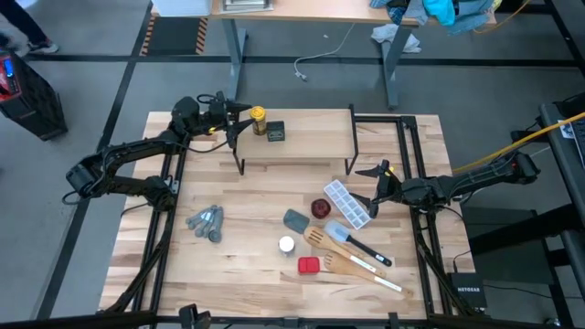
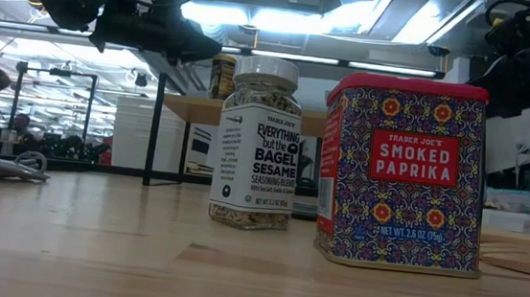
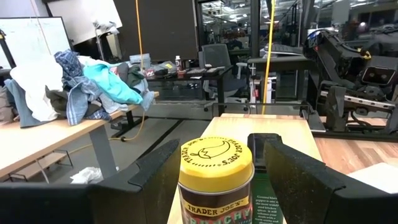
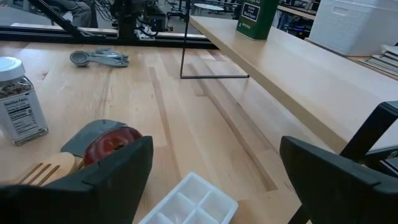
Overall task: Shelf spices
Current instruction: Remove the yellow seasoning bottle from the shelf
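On the shelf (image 1: 311, 144) stand the yellow-lidded amber jar (image 1: 259, 116) and the dark square tin (image 1: 275, 132), both near its left end. My left gripper (image 1: 242, 123) is open at the jar. In the left wrist view its fingers (image 3: 155, 171) stand on either side of the jar (image 3: 216, 168) with a gap on each side. The white-capped jar (image 1: 286, 244) and the red square tin (image 1: 308, 265) stand upright on the table near its near edge, large in the low view (image 2: 258, 143) (image 2: 403, 170). My right gripper (image 1: 370, 189) is open above the table, right of the shelf.
A clear ice-cube tray (image 1: 347, 203) lies just below my right gripper. Beside it are a small dark red round thing and a grey piece (image 1: 295, 220). Wooden utensils and a spatula (image 1: 342, 234) lie near the red tin. Grey measuring spoons (image 1: 206, 222) lie on the table's left.
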Available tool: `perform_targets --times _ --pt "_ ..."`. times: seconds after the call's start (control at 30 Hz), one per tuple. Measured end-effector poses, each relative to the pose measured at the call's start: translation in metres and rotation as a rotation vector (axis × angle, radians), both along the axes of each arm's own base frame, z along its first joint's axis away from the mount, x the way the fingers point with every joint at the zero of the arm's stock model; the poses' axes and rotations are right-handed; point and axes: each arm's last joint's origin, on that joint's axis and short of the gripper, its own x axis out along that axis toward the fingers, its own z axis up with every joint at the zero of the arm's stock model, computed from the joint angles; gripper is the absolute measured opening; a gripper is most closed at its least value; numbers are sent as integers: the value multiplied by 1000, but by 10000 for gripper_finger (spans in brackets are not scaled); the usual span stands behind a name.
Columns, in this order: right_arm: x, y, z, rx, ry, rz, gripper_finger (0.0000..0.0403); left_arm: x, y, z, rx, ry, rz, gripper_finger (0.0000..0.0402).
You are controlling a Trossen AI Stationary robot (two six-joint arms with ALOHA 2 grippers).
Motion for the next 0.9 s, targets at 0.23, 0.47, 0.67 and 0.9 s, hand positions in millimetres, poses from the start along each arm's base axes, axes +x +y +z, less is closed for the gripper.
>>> perform_targets --times 0.23,0.47,0.67,0.9 --pt "0 0 0 0 0 0 356 -1 1 -1 -32 -4 12 224" --pt "0 0 0 0 0 0 356 -2 2 0 -71 -23 45 224" --pt "0 0 0 0 0 0 356 -1 2 -2 -81 -13 44 224" --pt "0 0 0 0 0 0 356 0 2 -3 -91 -1 62 285"
